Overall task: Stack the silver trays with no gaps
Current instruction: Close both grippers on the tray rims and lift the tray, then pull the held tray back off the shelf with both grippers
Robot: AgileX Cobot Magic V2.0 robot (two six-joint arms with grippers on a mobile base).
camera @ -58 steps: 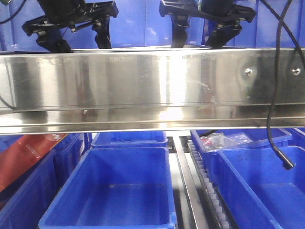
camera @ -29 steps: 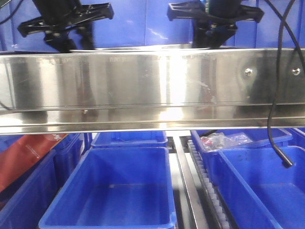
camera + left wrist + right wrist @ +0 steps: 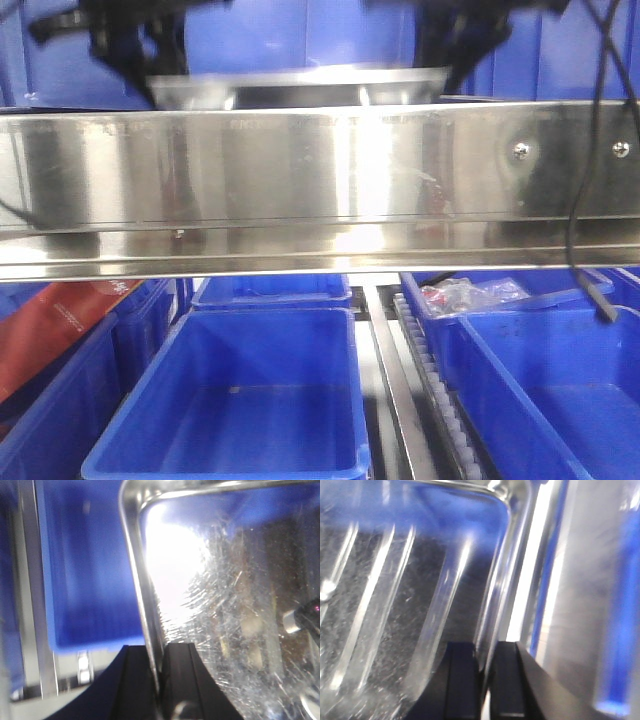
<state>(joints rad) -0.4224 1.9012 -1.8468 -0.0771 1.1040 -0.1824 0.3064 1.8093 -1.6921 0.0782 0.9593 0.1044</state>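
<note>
Nearest, a blue bin lies under the steel rail. Just beyond the rail, the silver tray now shows above its top edge, raised since a second ago. The left gripper is clamped on the tray's left rim and the right gripper on its right rim. The lift is likely underway, the stacking still ahead.

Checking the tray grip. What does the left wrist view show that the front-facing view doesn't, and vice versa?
Only the left wrist: the scratched tray floor. Only the front: the steel rail, the blue bins below it, and the right gripper at the tray's other end. Both: the left gripper pinching the silver tray by its rim, with blue plastic behind.
</note>
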